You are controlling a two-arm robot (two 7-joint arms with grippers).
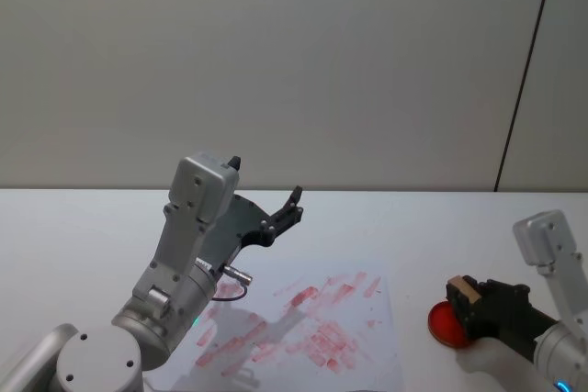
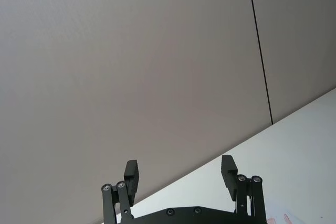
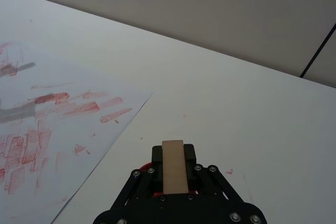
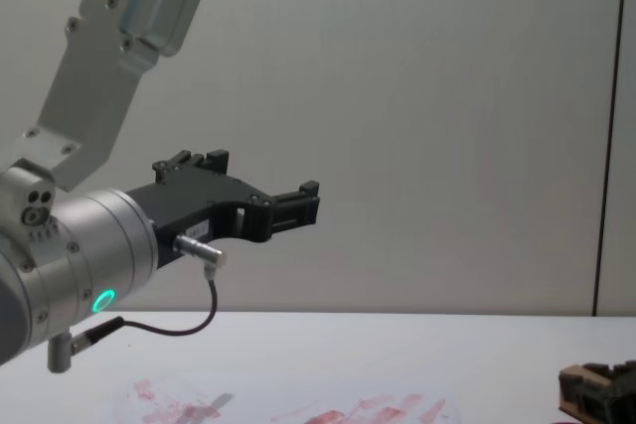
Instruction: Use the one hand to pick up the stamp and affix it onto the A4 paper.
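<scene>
My right gripper is low over the table's right side, shut on the stamp, a small tan wooden block. In the right wrist view the stamp stands upright between the black fingers. It is over a red ink pad; I cannot tell whether they touch. The A4 paper, white with red smears and prints, lies flat to the left of the pad, also seen as the sheet in the right wrist view. My left gripper is raised high above the paper, open and holding nothing.
The white table runs back to a plain grey wall. The left arm's thick silver body with its green light hangs above the paper's left part. Bare table surface lies between the paper's edge and the ink pad.
</scene>
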